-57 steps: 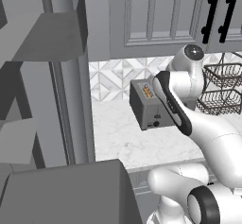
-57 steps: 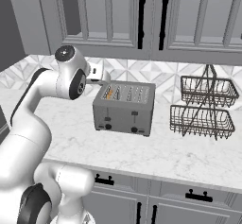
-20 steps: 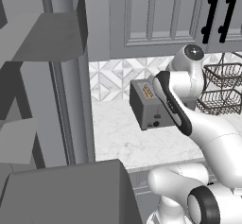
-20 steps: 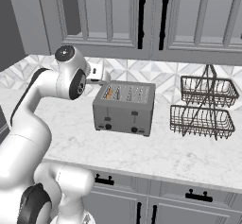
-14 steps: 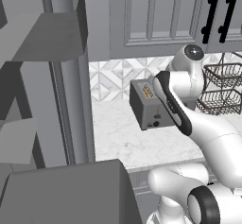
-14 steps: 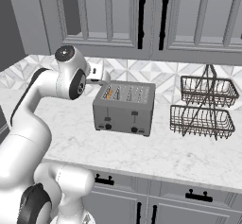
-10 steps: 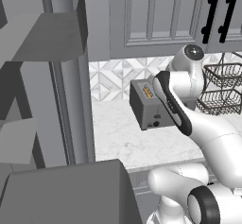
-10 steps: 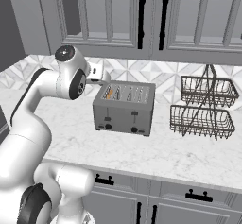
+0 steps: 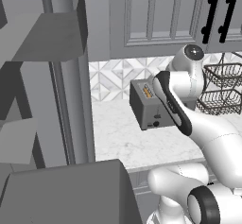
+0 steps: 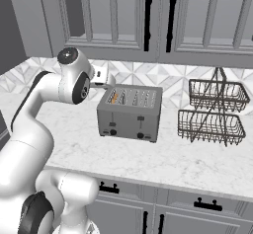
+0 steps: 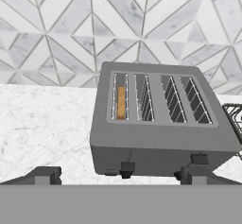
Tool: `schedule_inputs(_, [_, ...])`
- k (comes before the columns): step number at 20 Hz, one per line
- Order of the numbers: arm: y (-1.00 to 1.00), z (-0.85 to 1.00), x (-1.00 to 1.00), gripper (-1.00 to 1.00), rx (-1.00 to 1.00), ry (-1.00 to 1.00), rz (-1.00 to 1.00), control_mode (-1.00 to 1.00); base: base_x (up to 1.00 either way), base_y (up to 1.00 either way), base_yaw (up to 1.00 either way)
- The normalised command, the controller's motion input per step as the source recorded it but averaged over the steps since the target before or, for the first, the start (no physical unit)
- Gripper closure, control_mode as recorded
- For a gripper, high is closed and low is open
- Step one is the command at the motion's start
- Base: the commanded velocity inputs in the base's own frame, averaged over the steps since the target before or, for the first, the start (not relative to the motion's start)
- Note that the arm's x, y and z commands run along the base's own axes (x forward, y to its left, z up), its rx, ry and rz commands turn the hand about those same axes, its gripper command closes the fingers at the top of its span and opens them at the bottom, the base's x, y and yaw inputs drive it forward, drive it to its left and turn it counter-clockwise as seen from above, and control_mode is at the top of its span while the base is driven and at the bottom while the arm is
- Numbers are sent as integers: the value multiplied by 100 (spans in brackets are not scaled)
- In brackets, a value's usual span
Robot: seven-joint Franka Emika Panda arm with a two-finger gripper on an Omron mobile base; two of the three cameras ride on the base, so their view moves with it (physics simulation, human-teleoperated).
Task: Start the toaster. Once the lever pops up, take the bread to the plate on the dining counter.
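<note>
On marble counter (image 10: 197,164) — one toaster (image 11: 158,124), four slots, one bread (image 11: 121,101)

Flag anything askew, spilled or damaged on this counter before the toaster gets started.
Nothing stands out. The toaster sits flat and square on the marble counter, the bread stands upright in its leftmost slot, and the wire basket rack beside it is upright. No spills show.

No readable text, label, brand or number on anything here
</note>
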Motion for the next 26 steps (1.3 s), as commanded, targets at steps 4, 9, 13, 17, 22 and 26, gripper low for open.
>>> schedule_inputs(4, [0, 0, 0, -100, 0, 0, 0, -100, 0, 0, 0])
schedule_inputs(9, [0, 0, 0, -100, 0, 0, 0, -100, 0, 0, 0])
schedule_inputs(13, [0, 0, 0, -100, 0, 0, 0, -100, 0, 0, 0])
schedule_inputs(17, [0, 0, 0, -100, 0, 0, 0, -100, 0, 0, 0])
schedule_inputs(22, [0, 0, 0, -100, 0, 0, 0, -100, 0, 0, 0])
schedule_inputs(26, [0, 0, 0, -100, 0, 0, 0, -100, 0, 0, 0])
